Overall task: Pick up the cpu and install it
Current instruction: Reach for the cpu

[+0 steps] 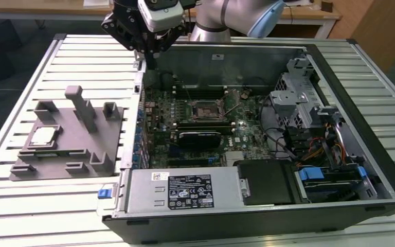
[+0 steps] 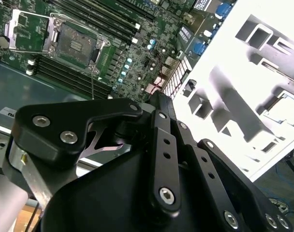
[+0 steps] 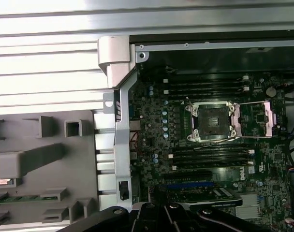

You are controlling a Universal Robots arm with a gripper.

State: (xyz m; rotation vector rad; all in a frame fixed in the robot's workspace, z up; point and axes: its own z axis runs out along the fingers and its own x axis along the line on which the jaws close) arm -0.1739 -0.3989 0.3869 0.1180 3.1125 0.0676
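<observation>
The cpu [image 1: 43,135], a small silvery square chip, lies flat in a recess of the grey holder block [image 1: 67,139] on the exterior view's left, outside the computer case. My gripper [image 1: 146,41] hangs high over the case's back left corner, far from the cpu and holding nothing that I can see. Its black links [image 2: 161,159] show in both wrist views. The dark square socket [image 1: 204,109] on the motherboard is empty, with its metal bracket [image 3: 256,118] swung open beside the socket [image 3: 210,121].
The open black computer case [image 1: 362,92] lies on a slatted white table [image 1: 19,72]. Inside are memory slots [image 3: 210,87], a power supply [image 1: 183,190], drive cages and cables [image 1: 314,134]. The case's wall [image 3: 120,121] stands between the holder [image 3: 40,159] and the motherboard.
</observation>
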